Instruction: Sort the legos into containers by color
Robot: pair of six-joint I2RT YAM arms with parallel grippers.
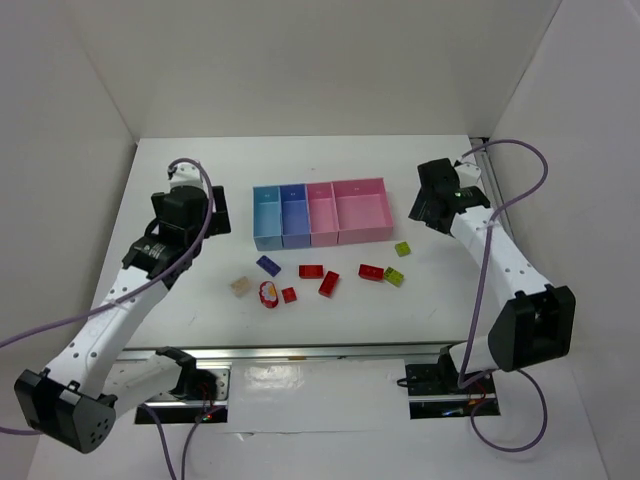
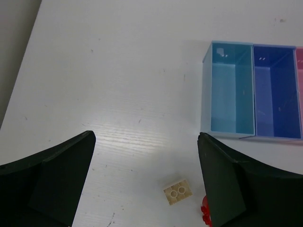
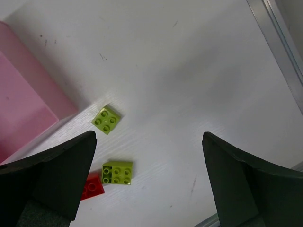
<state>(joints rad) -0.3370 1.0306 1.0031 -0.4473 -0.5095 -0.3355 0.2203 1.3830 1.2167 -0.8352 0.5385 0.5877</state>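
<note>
the left gripper [image 2: 146, 137] is held released, its jaws spread wide with nothing between them, over the white table [image 2: 118, 71] to the left of the containers [image 1: 322, 240]. in the left wrist view the tan lego [image 2: 177, 191] is seen lying flat on the table low in the gap between the fingers, nearer the right-hand one, and a bit of red is glimpsed at that finger's edge, too hidden to be named. the light blue bin [image 2: 206, 94] and the darker blue bin [image 2: 277, 85] are seen side by side beyond it. the right gripper [image 3: 149, 137] is likewise released and grasps nothing, over the table to the right of the wider pink bin [image 3: 28, 94]. one yellow-green lego [image 3: 106, 120] is found near that bin's corner; the second yellow-green lego [image 3: 117, 172] lies apart from it, just beside a red lego [image 3: 94, 185] partly covered by a finger. from above, the dark purple-blue lego [image 1: 267, 265], the rounded red-and-white piece [image 1: 268, 293] and three more red bricks [image 1: 310, 271] are seen scattered on the table in front of the bins, between the tan lego and the yellow-green pair
</note>
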